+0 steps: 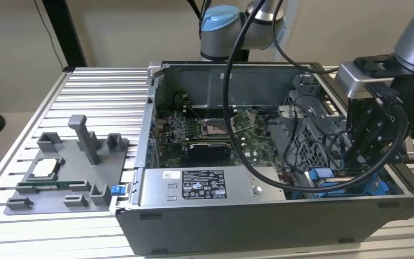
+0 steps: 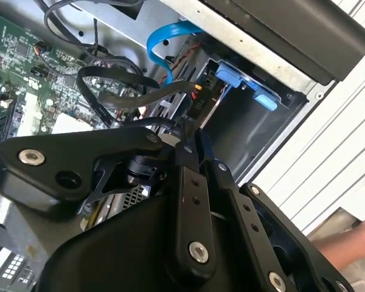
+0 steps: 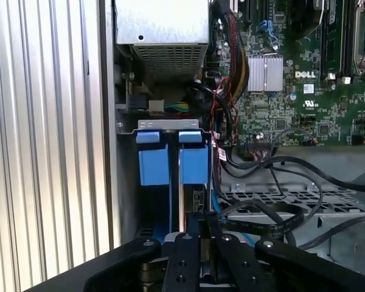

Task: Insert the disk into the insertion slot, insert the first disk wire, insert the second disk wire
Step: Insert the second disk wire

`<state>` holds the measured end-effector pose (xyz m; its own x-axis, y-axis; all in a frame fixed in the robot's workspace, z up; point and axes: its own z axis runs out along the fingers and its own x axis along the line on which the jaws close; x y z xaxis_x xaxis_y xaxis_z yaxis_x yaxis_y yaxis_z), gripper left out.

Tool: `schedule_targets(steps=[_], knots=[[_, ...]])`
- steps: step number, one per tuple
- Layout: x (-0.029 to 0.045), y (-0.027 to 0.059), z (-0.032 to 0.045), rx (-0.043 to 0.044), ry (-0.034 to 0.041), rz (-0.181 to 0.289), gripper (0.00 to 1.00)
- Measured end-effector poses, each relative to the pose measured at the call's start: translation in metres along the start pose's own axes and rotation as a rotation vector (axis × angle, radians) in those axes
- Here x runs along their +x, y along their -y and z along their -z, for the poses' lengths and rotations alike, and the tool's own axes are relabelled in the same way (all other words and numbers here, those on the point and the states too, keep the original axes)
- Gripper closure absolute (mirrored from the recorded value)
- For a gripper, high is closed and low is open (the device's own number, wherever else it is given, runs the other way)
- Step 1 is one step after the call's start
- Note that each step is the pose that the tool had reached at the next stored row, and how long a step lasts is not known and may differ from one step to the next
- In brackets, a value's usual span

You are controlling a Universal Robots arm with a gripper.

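The tool (image 3: 199, 258) hangs over the insertion slot (image 3: 170, 164) at the case's (image 1: 264, 221) four o'clock corner, fingers together.

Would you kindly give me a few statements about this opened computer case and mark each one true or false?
1. The gripper is down inside the computer case, at the corner with the blue plastic rails. True.
2. The power-supply box lies on the grey fixture tray outside the case. False: it sits inside the case, along the wall nearest the exterior camera.
3. A grey fixture tray rests on the slatted table, on the exterior view's left of the case. True.
4. The insertion slot has red tabs. False: in the first wrist view its tabs are bright blue.
5. A light blue flat cable curves above the bay in the second wrist view. True.
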<state>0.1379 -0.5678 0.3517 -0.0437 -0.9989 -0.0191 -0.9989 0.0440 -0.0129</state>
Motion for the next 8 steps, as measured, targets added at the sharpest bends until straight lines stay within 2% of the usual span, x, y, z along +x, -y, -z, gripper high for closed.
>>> schedule_targets(steps=[8], knots=[[0.0001,0.0000,-0.0023,0.0009,0.0001,0.000,1.00]])
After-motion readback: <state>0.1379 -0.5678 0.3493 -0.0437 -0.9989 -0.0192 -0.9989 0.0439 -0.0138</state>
